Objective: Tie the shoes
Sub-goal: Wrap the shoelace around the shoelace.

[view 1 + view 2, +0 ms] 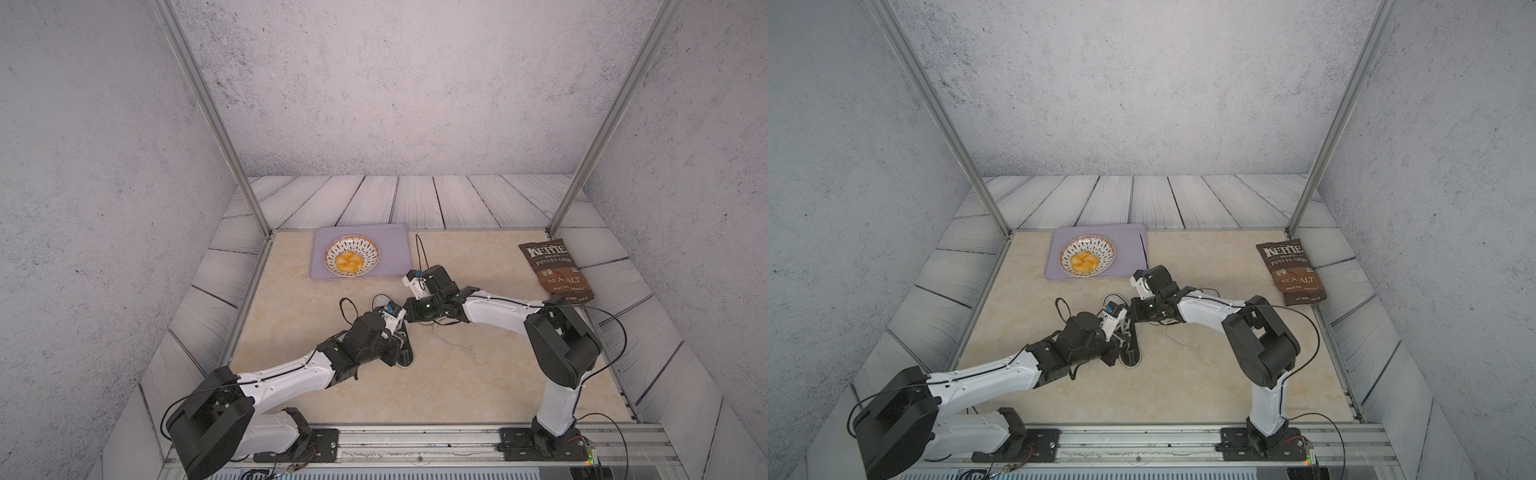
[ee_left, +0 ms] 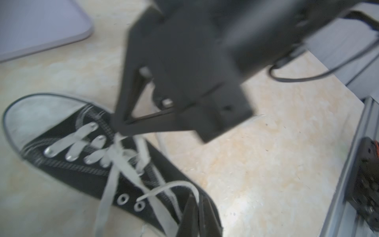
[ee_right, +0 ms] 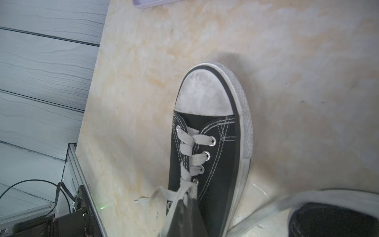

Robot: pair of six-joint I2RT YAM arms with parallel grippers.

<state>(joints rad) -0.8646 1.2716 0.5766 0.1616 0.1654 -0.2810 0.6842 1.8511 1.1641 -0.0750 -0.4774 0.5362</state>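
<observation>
One of the shoes (image 3: 213,143), black canvas with a white toe cap, lies in the middle of the table (image 1: 405,357) under both wrists. My right gripper (image 3: 187,202) is shut on its white lace partway along the eyelets. In the left wrist view the right gripper (image 2: 121,128) pinches that lace at the crossing. My left gripper (image 2: 196,205) is shut on a loop of the same lace (image 2: 174,184) near the shoe's heel end. The second shoe (image 3: 332,217) shows only as a blurred opening close beside the first. In both top views it is mostly hidden under the right arm.
A lilac tray (image 1: 395,249) with a bowl of chips (image 1: 352,255) stands at the back left. At the back right lies a brown chip bag (image 1: 555,268). A thin loose lace end (image 1: 453,338) trails on the table right of the shoe. Frame posts and a front rail (image 1: 415,440) bound the table.
</observation>
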